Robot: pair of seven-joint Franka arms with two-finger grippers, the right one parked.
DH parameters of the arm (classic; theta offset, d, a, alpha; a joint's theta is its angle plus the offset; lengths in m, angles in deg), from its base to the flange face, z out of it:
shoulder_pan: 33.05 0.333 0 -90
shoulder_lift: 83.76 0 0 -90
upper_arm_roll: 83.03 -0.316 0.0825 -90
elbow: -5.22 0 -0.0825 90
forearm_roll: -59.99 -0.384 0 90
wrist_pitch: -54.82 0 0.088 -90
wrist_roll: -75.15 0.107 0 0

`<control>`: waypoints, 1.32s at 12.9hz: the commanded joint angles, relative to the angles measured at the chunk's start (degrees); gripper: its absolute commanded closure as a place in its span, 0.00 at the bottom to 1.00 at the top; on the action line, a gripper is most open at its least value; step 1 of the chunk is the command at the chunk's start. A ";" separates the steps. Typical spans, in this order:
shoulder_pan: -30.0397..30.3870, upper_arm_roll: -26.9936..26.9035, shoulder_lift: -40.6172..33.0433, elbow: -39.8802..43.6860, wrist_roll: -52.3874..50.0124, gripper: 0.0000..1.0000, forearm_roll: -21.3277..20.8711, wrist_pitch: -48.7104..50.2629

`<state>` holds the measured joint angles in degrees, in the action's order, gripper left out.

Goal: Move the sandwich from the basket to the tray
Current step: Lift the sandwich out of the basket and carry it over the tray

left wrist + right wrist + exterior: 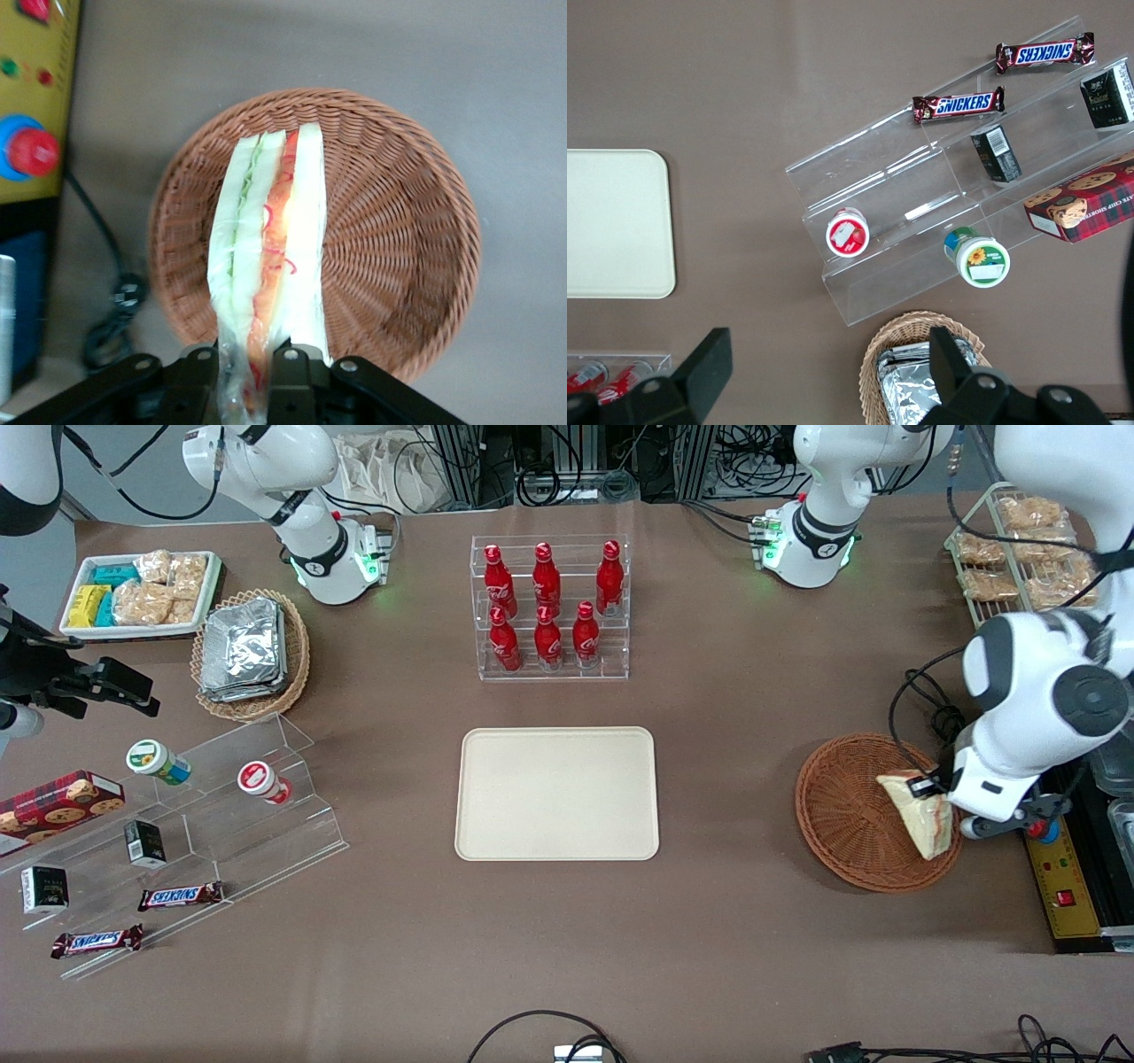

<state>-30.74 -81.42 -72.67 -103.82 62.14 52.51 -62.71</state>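
Observation:
The sandwich [921, 813] is a pale bread wedge in clear wrap with orange-red and green filling [270, 239]. My left gripper [941, 793] is shut on its wrapped end, holding it just above the round orange-brown basket [842, 815] at the working arm's end of the table. In the wrist view the gripper [248, 376] pinches the wrap between both fingers, with the basket [399, 239] underneath. The cream tray [557, 794] lies bare mid-table, well apart from the basket toward the parked arm's end.
A clear rack of red bottles [549, 607] stands farther from the camera than the tray. A yellow control box with a red button [1059, 868] lies beside the basket. A wire rack of snack packets [1019, 549] stands at the working arm's end. An acrylic stand with snacks [177, 824] sits toward the parked arm's end.

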 commanded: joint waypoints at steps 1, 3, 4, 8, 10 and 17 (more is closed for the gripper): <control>-0.73 2.23 -2.90 5.75 10.42 1.00 0.62 9.13; -0.81 6.18 -3.70 10.58 17.37 1.00 1.23 15.02; -0.81 8.55 -3.96 12.61 18.10 1.00 2.02 17.66; -5.37 16.38 -3.44 15.17 14.61 1.00 2.20 19.80; -7.13 20.33 -1.25 15.35 4.71 1.00 2.20 19.36; -15.65 24.57 14.56 18.52 -22.31 1.00 -1.03 8.75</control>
<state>-44.25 -56.76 -63.51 -88.48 43.17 53.95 -51.79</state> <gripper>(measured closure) 0.837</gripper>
